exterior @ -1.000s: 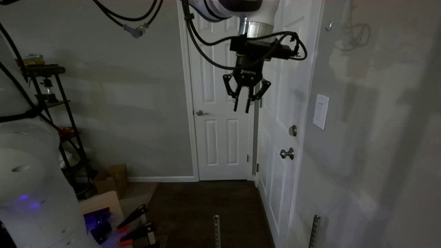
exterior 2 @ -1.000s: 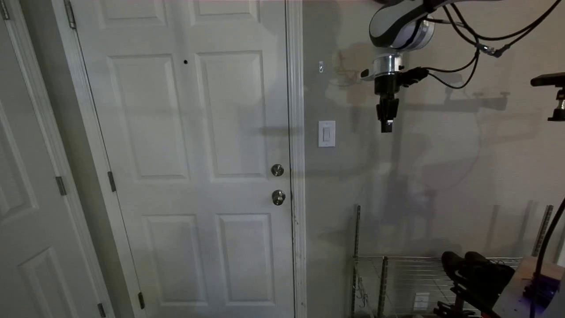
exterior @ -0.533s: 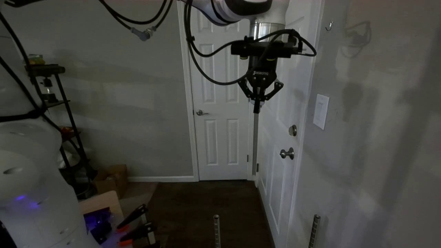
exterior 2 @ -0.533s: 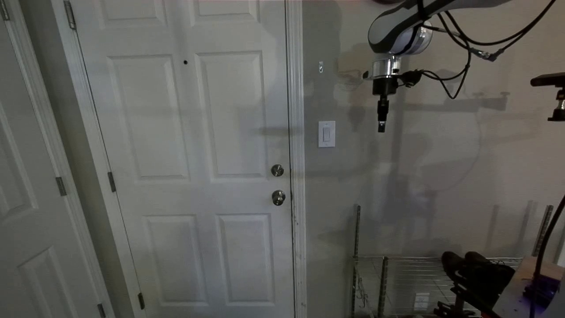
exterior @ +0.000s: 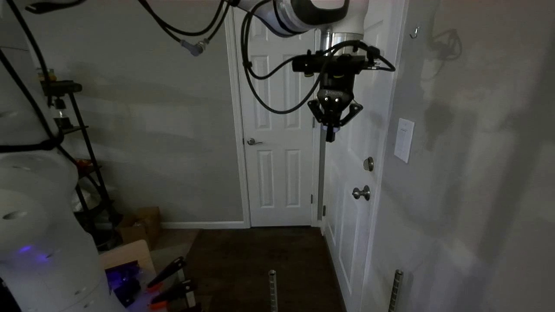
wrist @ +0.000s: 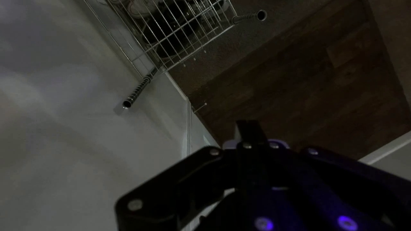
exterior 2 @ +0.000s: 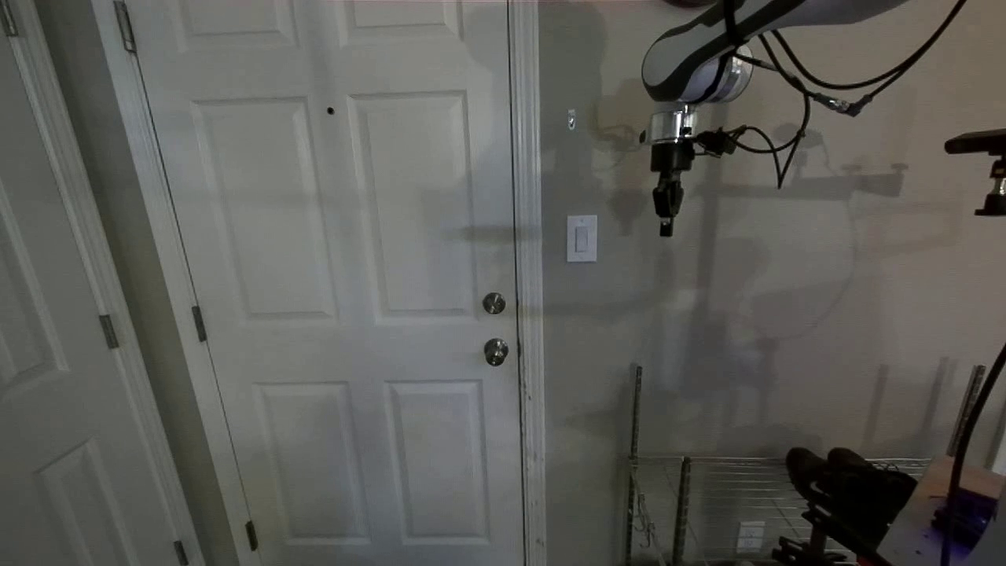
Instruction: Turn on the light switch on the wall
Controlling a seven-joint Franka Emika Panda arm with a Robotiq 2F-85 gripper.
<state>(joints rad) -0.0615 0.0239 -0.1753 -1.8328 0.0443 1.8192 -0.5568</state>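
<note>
The light switch (exterior: 404, 141) is a small white upright plate on the pale grey wall (exterior: 477, 195), beside the door frame. It also shows in an exterior view (exterior 2: 581, 238), with a raised rocker at its centre. My gripper (exterior: 331, 139) points down with its fingers together and nothing between them. In that other picture the gripper (exterior 2: 666, 229) appears right of the switch, with its tips near the switch's height. It is apart from the plate. In the wrist view the shut fingertips (wrist: 248, 123) are dark over the floor; the switch is out of that view.
A white panelled door (exterior 2: 338, 338) with a round metal knob (exterior 2: 496, 351) and a deadbolt (exterior 2: 493, 303) stands beside the switch. A small hook (exterior: 414, 33) is above it. A wire rack (wrist: 189, 29) with upright posts (wrist: 136, 93) stands below, along the wall.
My gripper has closed from open, its fingers coming together. The arm has moved right in an exterior view, nearer the switch plate in both exterior views. The switch looks unchanged.
</note>
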